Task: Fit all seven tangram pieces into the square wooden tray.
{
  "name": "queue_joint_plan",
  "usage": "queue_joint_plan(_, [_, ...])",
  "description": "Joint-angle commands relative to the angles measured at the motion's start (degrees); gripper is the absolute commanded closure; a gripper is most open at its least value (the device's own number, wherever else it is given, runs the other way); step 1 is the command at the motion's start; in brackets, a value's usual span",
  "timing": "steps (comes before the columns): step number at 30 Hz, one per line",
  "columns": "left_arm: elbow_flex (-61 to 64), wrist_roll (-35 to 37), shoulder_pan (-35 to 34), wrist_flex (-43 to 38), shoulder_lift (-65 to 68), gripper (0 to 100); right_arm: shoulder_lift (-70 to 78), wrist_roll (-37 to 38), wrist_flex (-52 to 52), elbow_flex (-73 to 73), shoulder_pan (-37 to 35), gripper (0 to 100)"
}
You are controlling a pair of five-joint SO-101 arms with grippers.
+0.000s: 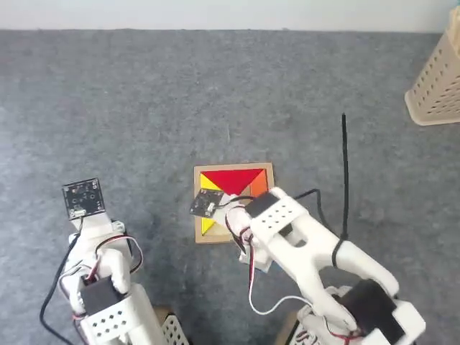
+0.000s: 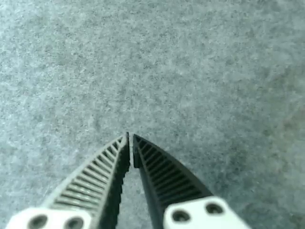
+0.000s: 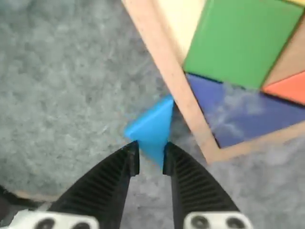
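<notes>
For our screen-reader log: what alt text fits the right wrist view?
The right gripper pinches a light blue triangle over grey carpet, just outside the wooden tray. Inside lie a green piece, a dark blue piece and an orange piece.

White plastic arms (image 1: 309, 244), black servos (image 1: 97, 293), red-white-black wires (image 1: 250, 287), dark ribbed fingers (image 2: 95, 181), screws (image 2: 214, 208) in white mounts.
</notes>
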Motion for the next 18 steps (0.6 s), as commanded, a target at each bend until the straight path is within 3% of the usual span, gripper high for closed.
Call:
queue_joint_plan(1, [-0.5, 0.9, 0.2, 0.4, -0.4, 99, -0.4, -2.9, -4.6, 0.4, -0.7, 90.2])
queue_joint_plan(10, [-0.5, 0.9, 0.2, 0.4, -0.4, 99, 5.8, -5.2, -7.3, -0.2, -0.7, 84.6])
queue_joint_plan(18, [-0.5, 0.9, 0.2, 0.4, -0.4, 99, -8.7, -5.5, -1.6, 1.6, -0.2, 84.7])
